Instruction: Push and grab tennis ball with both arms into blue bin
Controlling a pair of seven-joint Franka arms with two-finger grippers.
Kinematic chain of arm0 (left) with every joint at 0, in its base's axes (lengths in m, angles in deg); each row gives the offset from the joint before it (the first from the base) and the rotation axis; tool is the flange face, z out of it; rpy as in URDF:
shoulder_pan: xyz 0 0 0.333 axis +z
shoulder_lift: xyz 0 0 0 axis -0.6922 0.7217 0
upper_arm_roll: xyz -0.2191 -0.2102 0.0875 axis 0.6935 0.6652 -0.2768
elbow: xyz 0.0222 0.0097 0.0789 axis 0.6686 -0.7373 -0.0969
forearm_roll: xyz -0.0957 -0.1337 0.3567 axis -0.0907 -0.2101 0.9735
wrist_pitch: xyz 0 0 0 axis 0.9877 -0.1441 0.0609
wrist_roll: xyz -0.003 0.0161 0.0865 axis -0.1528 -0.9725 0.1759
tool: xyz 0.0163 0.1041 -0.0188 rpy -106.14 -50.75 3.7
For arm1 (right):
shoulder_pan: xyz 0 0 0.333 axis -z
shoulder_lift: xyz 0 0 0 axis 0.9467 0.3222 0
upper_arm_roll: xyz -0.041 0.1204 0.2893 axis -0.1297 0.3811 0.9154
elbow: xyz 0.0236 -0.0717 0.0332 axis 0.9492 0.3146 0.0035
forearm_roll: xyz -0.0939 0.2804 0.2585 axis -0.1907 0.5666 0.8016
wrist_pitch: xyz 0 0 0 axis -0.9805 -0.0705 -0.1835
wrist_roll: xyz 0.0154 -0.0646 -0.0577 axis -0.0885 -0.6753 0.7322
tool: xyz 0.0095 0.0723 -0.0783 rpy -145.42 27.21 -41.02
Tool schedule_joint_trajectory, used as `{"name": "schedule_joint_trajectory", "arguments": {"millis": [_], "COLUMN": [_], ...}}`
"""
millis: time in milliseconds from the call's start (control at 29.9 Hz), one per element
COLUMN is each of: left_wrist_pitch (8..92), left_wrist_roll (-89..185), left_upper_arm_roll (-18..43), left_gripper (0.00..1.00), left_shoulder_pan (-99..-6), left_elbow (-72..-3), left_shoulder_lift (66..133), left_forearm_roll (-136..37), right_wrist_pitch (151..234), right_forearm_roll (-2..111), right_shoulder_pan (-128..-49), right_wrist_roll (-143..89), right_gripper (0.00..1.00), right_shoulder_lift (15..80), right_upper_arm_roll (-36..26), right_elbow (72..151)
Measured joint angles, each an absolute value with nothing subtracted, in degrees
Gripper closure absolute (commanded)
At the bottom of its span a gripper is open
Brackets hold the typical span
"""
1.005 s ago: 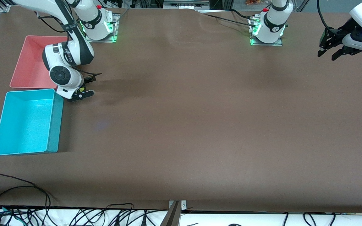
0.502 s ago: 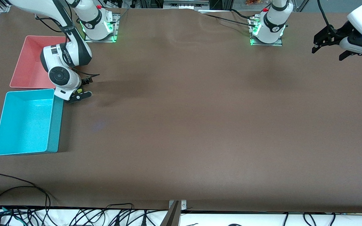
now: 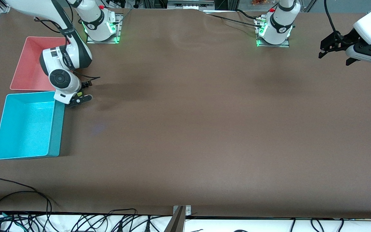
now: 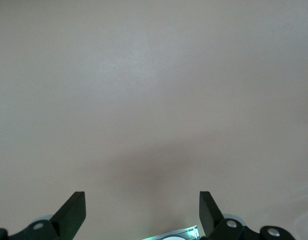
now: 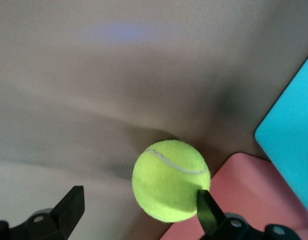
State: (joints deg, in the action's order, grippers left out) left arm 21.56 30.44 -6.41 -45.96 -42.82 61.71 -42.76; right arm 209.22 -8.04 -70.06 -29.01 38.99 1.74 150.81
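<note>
**Right claw set around the ball beside the bins**

Front view: the right claw (image 3: 80, 94) sits low on the worktop (image 3: 188, 129) at the right arm's end, just beside the corner where the blue bin (image 3: 27, 125) and the pink-red bin (image 3: 24, 69) meet; a sliver of the tennis ball (image 3: 79, 93) shows between its fingers; the left claw (image 3: 335, 50) hangs spread and empty over the left arm's end of the worktop, well apart, waiting.

Left wrist view: bare worktop only; both fingers stand wide with nothing between them.

Right wrist view: the tennis ball lies on the worktop between the spread fingers, touching or nearly touching one of them and off-centre; it is not yet pinched; corners of both bins show near it.

To do this step well, I judge the claw should centre on the ball before pressing together, close gently so it does not squirt away, then lift clear of the thin wall and carry it over the blue bin, not the pink-red one.
</note>
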Motion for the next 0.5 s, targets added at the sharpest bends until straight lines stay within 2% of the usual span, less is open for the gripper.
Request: {"name": "schedule_joint_trajectory", "arguments": {"millis": [167, 268, 301, 502], "left_wrist_pitch": [21.6, 21.6, 21.6, 21.6], "left_wrist_roll": [34.4, 35.7, 35.9, 36.5], "left_upper_arm_roll": [-6.4, -6.4, -6.4, -6.5], "left_gripper": [0.0, 0.0, 0.0, 0.0], "left_shoulder_pan": [-45.9, -45.9, -45.9, -45.9], "left_elbow": [-42.8, -42.8, -42.8, -41.3], "left_shoulder_lift": [61.7, 61.8, 61.9, 63.4], "left_forearm_roll": [-42.8, -42.6, -42.4, -41.5], "right_wrist_pitch": [210.4, 210.6, 210.6, 210.1], "right_forearm_roll": [-8.2, -8.2, -8.2, -8.2], "right_shoulder_pan": [-68.9, -68.9, -68.9, -69.0], "right_wrist_roll": [-27.8, -27.3, -27.3, -27.1], "right_gripper": [0.49, 0.64, 0.67, 0.67], "right_shoulder_lift": [40.6, 40.9, 41.0, 41.0], "right_upper_arm_roll": [1.7, 1.7, 1.7, 1.7], "right_elbow": [150.7, 150.7, 150.6, 149.1]}}
